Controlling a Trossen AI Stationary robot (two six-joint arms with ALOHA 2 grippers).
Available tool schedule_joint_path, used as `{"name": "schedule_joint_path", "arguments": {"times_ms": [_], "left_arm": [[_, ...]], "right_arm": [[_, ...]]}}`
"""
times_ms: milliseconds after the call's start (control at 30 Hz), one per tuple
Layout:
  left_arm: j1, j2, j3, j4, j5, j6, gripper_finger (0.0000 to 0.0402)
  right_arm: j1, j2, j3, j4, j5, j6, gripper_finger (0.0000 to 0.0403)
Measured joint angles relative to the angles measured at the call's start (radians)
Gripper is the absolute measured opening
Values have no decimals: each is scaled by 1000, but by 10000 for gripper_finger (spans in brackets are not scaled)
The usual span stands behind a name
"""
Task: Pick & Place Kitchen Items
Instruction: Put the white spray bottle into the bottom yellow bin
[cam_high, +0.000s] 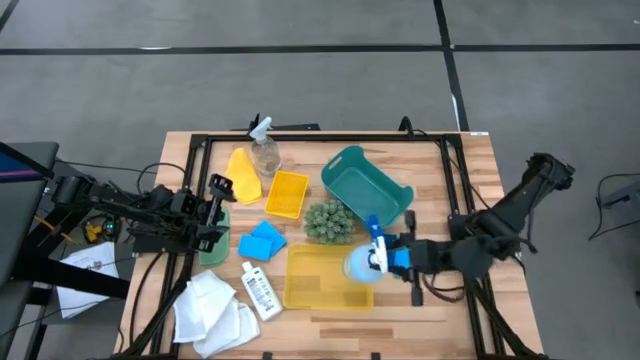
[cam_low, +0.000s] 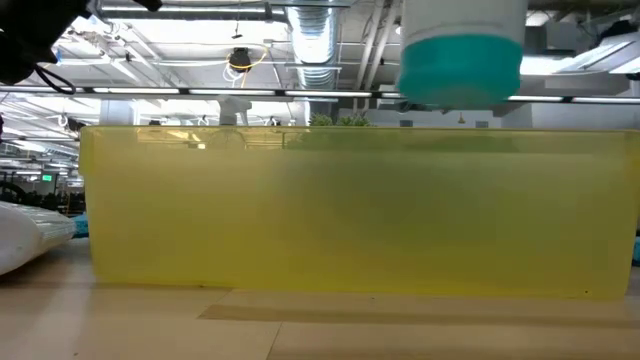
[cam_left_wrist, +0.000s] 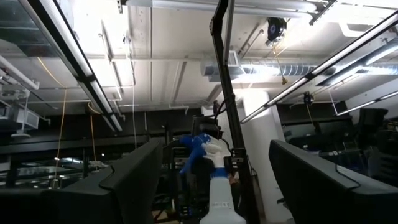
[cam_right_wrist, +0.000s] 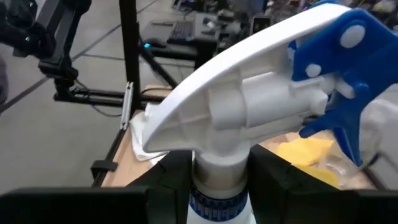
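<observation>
My right gripper (cam_high: 392, 258) is shut on a spray bottle (cam_high: 362, 262) with a white head and a blue trigger (cam_right_wrist: 348, 81). It holds the bottle over the right end of the large yellow bin (cam_high: 322, 278). In the low view the bottle's teal bottom (cam_low: 460, 62) hangs above the bin's wall (cam_low: 350, 210). My left gripper (cam_high: 220, 200) waits open at the table's left and holds nothing. A clear spray bottle (cam_high: 265, 152), blue sponges (cam_high: 262, 241), a small white bottle (cam_high: 260, 291) and white cloths (cam_high: 215, 312) lie on the table. My right gripper pinches the spray bottle's neck (cam_right_wrist: 217, 177), just under the white head, between its two fingers (cam_right_wrist: 169, 177). The fingers come level from the table's right side. The bottle hangs upright, lifted clear above the large yellow bin.
A teal basket (cam_high: 366, 186) stands at the far middle, with a green bumpy ball (cam_high: 328, 221) beside it. A small yellow bin (cam_high: 287, 194) and a yellow piece (cam_high: 243, 170) lie toward the far left. A black frame (cam_high: 320, 137) rings the table.
</observation>
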Motion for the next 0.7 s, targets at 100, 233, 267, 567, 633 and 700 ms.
{"name": "schedule_joint_path", "arguments": {"times_ms": [100, 233, 267, 567, 633, 700], "left_arm": [[0, 0, 0, -6, 0, 1, 290], [0, 0, 0, -6, 0, 1, 290], [0, 0, 0, -6, 0, 1, 290], [0, 0, 0, -6, 0, 1, 290], [0, 0, 0, -6, 0, 1, 290], [0, 0, 0, -6, 0, 1, 290]], "right_arm": [[-28, 1, -17, 15, -29, 10, 111], [-39, -1, -60, 59, -25, 0, 111], [-38, -1, -73, 66, -25, 3, 111], [-51, 0, -172, 176, -22, 29, 111], [-62, 0, -189, 208, -22, 26, 111], [-72, 0, -208, 220, -30, 36, 111]]}}
